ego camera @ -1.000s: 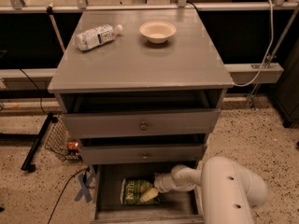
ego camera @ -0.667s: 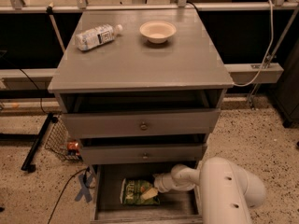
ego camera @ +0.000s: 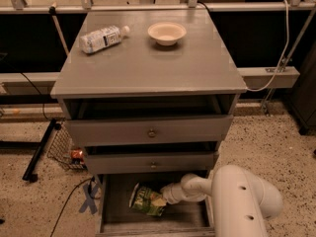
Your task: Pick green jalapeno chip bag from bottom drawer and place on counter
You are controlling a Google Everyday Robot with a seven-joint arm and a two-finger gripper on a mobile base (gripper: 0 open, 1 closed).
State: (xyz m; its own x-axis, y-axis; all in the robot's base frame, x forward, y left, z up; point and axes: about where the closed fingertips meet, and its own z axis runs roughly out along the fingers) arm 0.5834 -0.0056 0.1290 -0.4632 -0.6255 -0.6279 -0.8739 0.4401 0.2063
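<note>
The green jalapeno chip bag (ego camera: 146, 200) lies on the grey floor of the open bottom drawer (ego camera: 118, 216), left of centre. My gripper (ego camera: 162, 196) reaches in from the right, low inside the drawer, and its tip is right against the bag's right edge. The white arm (ego camera: 237, 201) bends down in front of the cabinet's right side. The counter (ego camera: 148, 63) is the grey top of the cabinet, above the drawers.
A clear plastic water bottle (ego camera: 102, 37) lies on its side at the counter's back left. A white bowl (ego camera: 167, 32) stands at the back centre. The two upper drawers (ego camera: 150, 131) are slightly pulled out above the gripper. A wire basket (ego camera: 66, 149) stands on the floor to the left.
</note>
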